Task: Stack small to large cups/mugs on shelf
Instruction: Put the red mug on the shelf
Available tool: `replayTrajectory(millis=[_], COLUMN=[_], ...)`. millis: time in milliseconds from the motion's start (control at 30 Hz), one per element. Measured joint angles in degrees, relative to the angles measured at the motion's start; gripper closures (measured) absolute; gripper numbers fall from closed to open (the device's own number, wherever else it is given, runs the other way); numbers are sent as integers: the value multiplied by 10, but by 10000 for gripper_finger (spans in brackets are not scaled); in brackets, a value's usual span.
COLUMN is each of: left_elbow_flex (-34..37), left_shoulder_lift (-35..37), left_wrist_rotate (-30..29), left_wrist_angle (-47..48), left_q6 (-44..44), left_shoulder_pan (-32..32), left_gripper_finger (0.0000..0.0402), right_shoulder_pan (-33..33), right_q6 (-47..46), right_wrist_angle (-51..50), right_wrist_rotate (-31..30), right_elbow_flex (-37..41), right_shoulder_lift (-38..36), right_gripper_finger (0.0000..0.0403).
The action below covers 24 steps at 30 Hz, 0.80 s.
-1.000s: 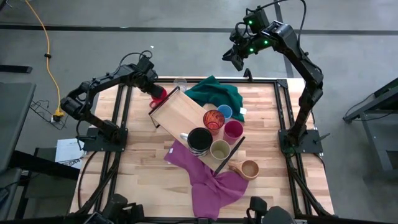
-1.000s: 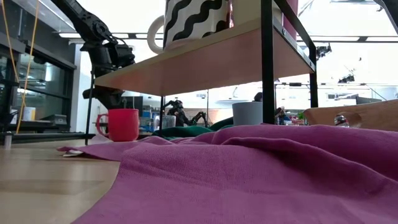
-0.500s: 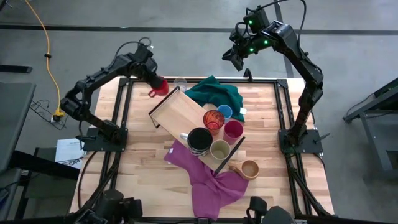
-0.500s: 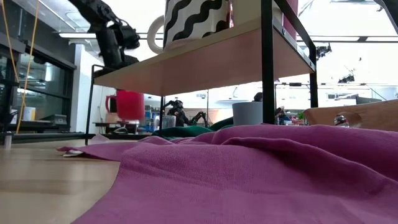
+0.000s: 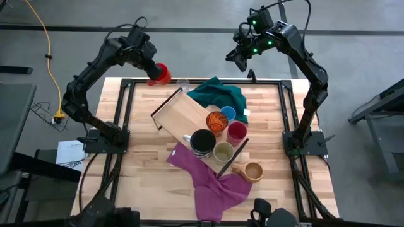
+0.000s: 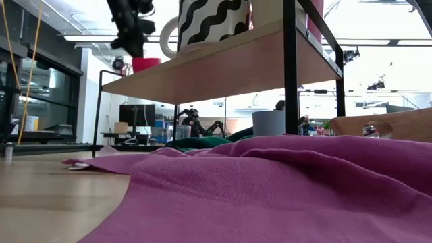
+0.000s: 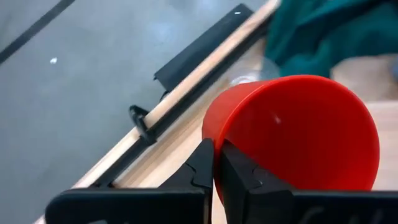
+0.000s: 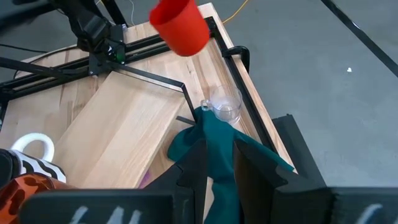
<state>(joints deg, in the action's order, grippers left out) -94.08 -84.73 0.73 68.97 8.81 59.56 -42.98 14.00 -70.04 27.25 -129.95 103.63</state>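
A pale butcher-block wooden tabletop point(image 5: 145, 157) in a black frame carries a long light wooden shelf board point(image 5: 183, 113) set diagonally, a crumpled dark green cloth point(image 5: 218, 94), a magenta cloth point(image 5: 211, 183), a clear glass cup point(image 5: 183, 84) just below the raised left gripper point(image 5: 150, 70), and a tan mug point(image 5: 252, 171).

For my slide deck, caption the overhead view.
Left gripper holds a red cup aloft beyond the light wooden shelf.

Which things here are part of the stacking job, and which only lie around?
Job: red cup held by left gripper; glass cup; shelf with black, orange, magenta, olive cups; blue cup; tan cup.
Lying about: green cloth; purple cloth.
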Motion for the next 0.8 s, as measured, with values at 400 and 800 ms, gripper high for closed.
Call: replayTrajectory(millis=[400,800], left_elbow_flex=[-115,-120], left_shoulder_lift=[1,-9], left_wrist_rotate=[2,12], left_wrist_angle=[141,147], left_q6=[4,-78], left_shoulder_pan=[-115,-254], left_gripper_finger=[401,401], right_shoulder_pan=[0,0], right_q6=[-5,-15], right_wrist_angle=[0,2], right_wrist_rotate=[-2,-2], right_elbow_flex=[0,0], right_shoulder_lift=[0,0], right_gripper_finger=[334,334])
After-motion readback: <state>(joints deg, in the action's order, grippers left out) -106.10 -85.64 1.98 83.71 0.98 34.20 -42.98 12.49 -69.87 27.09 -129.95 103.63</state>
